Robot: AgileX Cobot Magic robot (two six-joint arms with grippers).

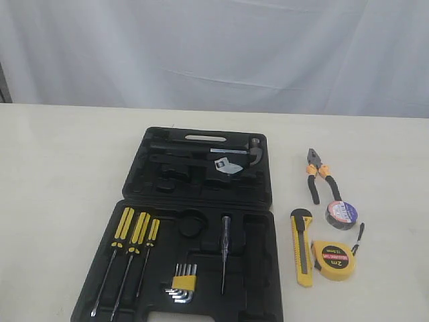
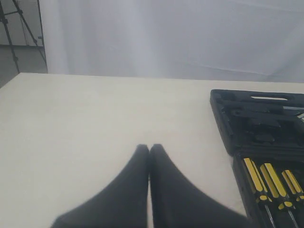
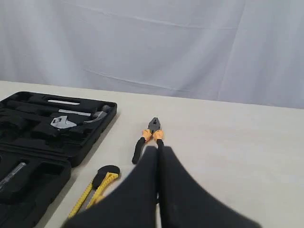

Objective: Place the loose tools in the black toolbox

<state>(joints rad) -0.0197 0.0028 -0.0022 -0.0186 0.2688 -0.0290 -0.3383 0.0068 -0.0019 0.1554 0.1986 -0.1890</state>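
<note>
The black toolbox [image 1: 201,201] lies open in the middle of the table. To its right lie the orange-handled pliers [image 1: 320,174], the black tape roll [image 1: 341,214], the yellow-black utility knife [image 1: 303,247] and the round yellow tape measure [image 1: 332,259]. Neither gripper shows in the exterior view. My left gripper [image 2: 149,148] is shut and empty over bare table left of the toolbox [image 2: 259,118]. My right gripper [image 3: 157,149] is shut and empty, with the pliers [image 3: 148,135] just beyond its tips and the utility knife [image 3: 95,187] beside it. It hides the tape roll and tape measure.
Inside the toolbox sit yellow-handled screwdrivers [image 1: 134,235], a hex key set [image 1: 182,282], a test pen [image 1: 225,251] and, in the lid, a hammer [image 1: 231,151] and a wrench [image 1: 224,166]. A white curtain [image 1: 214,47] hangs behind the table.
</note>
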